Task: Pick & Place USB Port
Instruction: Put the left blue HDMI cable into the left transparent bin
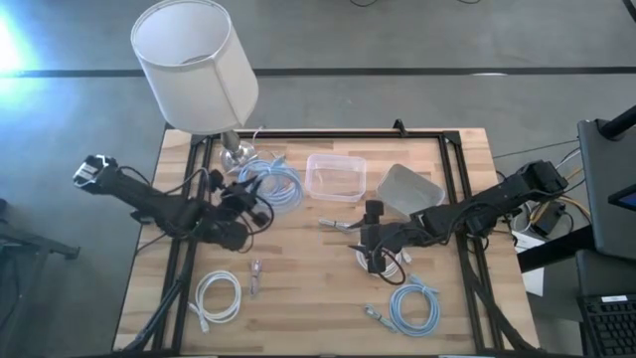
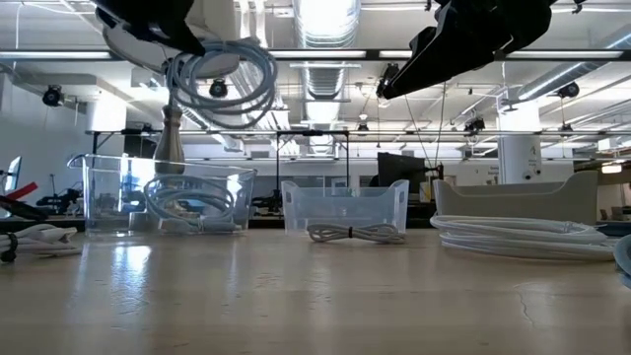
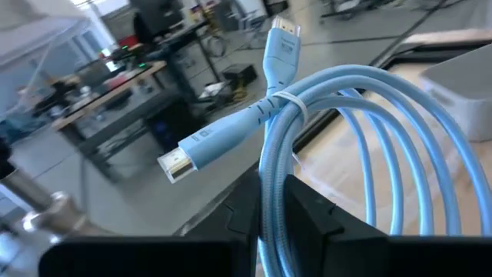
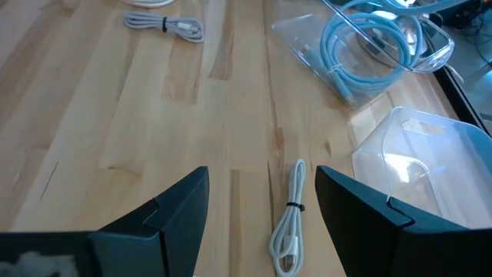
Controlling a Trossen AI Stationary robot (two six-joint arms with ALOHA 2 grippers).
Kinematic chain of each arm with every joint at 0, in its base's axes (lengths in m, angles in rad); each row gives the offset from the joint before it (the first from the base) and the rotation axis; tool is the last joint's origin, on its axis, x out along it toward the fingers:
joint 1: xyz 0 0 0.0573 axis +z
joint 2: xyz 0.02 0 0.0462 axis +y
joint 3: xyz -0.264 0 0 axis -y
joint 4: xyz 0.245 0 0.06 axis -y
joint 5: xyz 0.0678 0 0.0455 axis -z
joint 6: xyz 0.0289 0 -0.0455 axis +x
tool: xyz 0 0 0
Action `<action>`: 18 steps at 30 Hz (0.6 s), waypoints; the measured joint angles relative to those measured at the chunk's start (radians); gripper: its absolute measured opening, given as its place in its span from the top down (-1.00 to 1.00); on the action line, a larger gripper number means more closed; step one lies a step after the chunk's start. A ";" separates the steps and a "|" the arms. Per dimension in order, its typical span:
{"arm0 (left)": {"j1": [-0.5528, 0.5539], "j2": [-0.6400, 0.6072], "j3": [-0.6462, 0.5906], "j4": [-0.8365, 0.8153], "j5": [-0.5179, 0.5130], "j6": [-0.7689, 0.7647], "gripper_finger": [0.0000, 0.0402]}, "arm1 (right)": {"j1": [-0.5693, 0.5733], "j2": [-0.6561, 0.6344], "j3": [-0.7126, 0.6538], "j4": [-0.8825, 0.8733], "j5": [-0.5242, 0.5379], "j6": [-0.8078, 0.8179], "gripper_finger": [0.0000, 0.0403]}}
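My left gripper (image 1: 246, 199) is shut on a light blue coiled cable (image 1: 275, 185), tied with a white band, its two plugs (image 3: 280, 35) sticking out free. In the low view the coil (image 2: 222, 84) hangs in the air above a clear tub (image 2: 163, 202) that holds another blue cable (image 4: 369, 38). My right gripper (image 4: 261, 223) is open above the table. A short white bundled cable (image 4: 288, 223) lies flat on the wood between and beyond its fingers, and it also shows in the high view as the white cable (image 1: 338, 224). My left gripper pinches several strands of the blue coil's loop (image 3: 270, 208) between its two fingers. The coil is lifted clear of the table and the tub. Its tied part with both plugs stands away from the fingers.
An empty clear tub (image 1: 333, 177) and a grey open tub sit at the table's middle far side. A lamp (image 1: 194, 65) stands at the far left corner. A white coil (image 1: 217, 296), a small grey cable (image 1: 255, 276) and a blue coil (image 1: 417, 303) lie nearer.
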 joint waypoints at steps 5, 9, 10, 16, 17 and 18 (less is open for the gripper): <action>0.058 0.031 -0.001 -0.078 -0.046 -0.066 0.77 | 0.000 0.000 0.000 -0.001 0.000 -0.004 -0.17; 0.096 0.058 -0.001 -0.106 -0.109 -0.077 0.77 | 0.000 0.000 0.000 -0.002 0.000 -0.005 -0.17; 0.106 0.066 -0.002 -0.106 -0.107 -0.080 0.77 | 0.000 0.000 0.000 -0.003 0.000 -0.005 -0.17; 0.155 0.119 -0.050 -0.106 -0.098 -0.126 0.77 | 0.000 0.000 0.000 -0.007 0.000 -0.008 -0.17; 0.165 0.127 -0.064 -0.107 -0.097 -0.142 0.77 | 0.000 0.000 0.000 -0.008 0.000 -0.008 -0.17; 0.175 0.134 -0.079 -0.107 -0.095 -0.161 0.77 | 0.000 0.000 0.000 -0.010 0.000 -0.007 -0.17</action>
